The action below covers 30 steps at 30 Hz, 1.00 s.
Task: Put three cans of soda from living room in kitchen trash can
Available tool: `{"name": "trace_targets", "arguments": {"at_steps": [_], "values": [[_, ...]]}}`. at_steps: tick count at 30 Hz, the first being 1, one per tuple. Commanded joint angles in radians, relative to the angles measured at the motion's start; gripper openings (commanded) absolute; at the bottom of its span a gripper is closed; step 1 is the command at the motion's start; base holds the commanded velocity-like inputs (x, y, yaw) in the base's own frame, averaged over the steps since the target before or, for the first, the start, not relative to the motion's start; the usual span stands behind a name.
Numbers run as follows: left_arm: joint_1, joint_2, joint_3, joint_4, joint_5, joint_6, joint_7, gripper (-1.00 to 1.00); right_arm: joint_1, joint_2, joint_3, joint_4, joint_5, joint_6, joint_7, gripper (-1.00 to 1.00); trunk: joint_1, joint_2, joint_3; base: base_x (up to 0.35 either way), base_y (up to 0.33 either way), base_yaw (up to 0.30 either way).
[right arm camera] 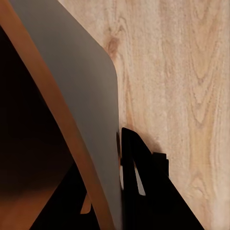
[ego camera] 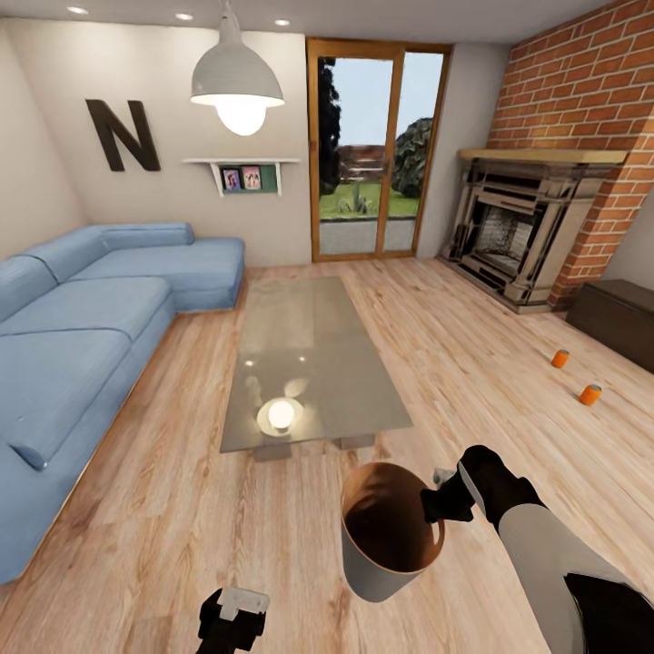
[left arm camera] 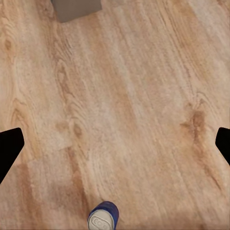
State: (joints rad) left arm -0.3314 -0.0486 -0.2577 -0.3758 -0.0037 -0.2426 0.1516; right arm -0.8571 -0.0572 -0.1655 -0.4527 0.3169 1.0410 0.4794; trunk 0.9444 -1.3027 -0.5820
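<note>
Living room: plank floor, glass bench, sofa, brick fireplace. My right tool is clamped on the bin rim, one finger inside, one outside. Two orange cans stand close together, near the fireplace; the blue can stands below my left tool, jaws apart. Risk: the rim grip slips and the bin tilts while driving.
</note>
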Motion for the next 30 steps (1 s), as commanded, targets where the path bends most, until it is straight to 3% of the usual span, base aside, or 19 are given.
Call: {"name": "trace_targets", "arguments": {"at_steps": [1, 5, 11, 14, 30], "values": [[0.000, 0.000, 0.000, 0.000, 0.000, 0.000, -0.001, 1.00, 0.000, 0.000, -0.003, 0.000, -0.030, 0.006, 0.007, -1.00, 0.004, -0.007, -0.004, 0.000, 0.000, 0.000], [-0.001, 0.008, 0.000, 0.000, 0.001, 0.003, -0.003, 1.00, 0.000, -0.001, -0.002, -0.008, -0.030, 0.006, 0.007, -1.00, 0.019, -0.035, -0.019, 0.000, 0.000, 0.000], [-0.001, 0.049, 0.001, 0.000, 0.003, 0.012, -0.053, 1.00, 0.000, -0.001, -0.002, -0.015, -0.030, 0.006, 0.007, -1.00, 0.042, -0.077, -0.042, 0.000, 0.000, 0.000], [-0.001, 0.057, 0.001, 0.000, 0.003, 0.014, -0.074, 1.00, 0.000, -0.001, -0.002, -0.016, -0.030, 0.006, 0.007, -1.00, 0.054, -0.098, -0.054, 0.000, 0.000, 0.000], [-0.013, 0.063, 0.002, 0.001, 0.004, 0.016, -0.090, 1.00, 0.000, 0.000, -0.002, -0.017, -0.030, 0.006, 0.007, -1.00, 0.115, -0.210, -0.115, 0.000, 0.000, 0.000]]}}
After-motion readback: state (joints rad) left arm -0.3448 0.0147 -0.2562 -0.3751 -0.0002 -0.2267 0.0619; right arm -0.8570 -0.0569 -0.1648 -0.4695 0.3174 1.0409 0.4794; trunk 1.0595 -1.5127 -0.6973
